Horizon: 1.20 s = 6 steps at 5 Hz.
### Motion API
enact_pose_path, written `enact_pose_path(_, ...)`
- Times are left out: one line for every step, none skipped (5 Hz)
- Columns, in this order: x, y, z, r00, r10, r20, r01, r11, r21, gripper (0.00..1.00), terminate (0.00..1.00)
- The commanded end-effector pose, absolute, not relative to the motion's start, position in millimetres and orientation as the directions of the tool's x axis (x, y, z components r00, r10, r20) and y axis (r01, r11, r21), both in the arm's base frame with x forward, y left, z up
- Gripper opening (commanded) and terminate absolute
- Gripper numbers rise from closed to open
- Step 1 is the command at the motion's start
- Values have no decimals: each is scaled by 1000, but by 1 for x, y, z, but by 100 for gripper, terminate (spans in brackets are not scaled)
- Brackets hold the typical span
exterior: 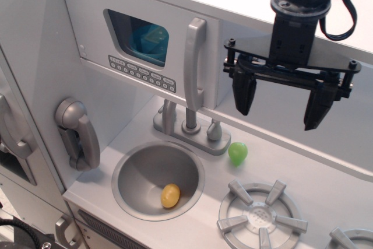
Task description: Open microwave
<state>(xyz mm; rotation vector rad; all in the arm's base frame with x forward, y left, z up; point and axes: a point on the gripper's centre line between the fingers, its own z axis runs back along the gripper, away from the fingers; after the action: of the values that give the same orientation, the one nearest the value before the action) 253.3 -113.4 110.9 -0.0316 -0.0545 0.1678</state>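
The microwave (140, 45) is a light-grey box at the upper left of the toy kitchen. Its door is shut, with a rounded clear window (140, 38), a row of small buttons (141, 73) below it and a tall silver handle (194, 62) on its right side. My black gripper (282, 107) hangs to the right of the handle, at about the level of its lower end, apart from it. Its two fingers point down and stand wide open with nothing between them.
A grey phone handset (78, 134) hangs on the left wall. Below are a round sink (157, 179) holding a yellow egg-shaped object (170, 195), a faucet (189, 123), a green object (237, 153) on the counter and a grey burner (259, 217).
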Motion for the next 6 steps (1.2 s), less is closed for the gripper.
enact_pose_path(253, -113, 111, 984, 168, 52, -166, 985, -36, 100, 0)
enact_pose_path(259, -87, 116, 982, 163, 94, -159, 986, -49, 100, 0)
enact_pose_path(270, -57, 124, 981, 103, 164, -94, 994, -60, 100, 0)
enact_pose_path(278, -37, 132, 967, 77, 242, -59, 995, -78, 100, 0)
enact_pose_path(285, -29, 132, 964, 80, 252, -63, 995, -77, 100, 0)
enact_pose_path(289, -20, 133, 959, 112, 261, -100, 993, -60, 100, 0)
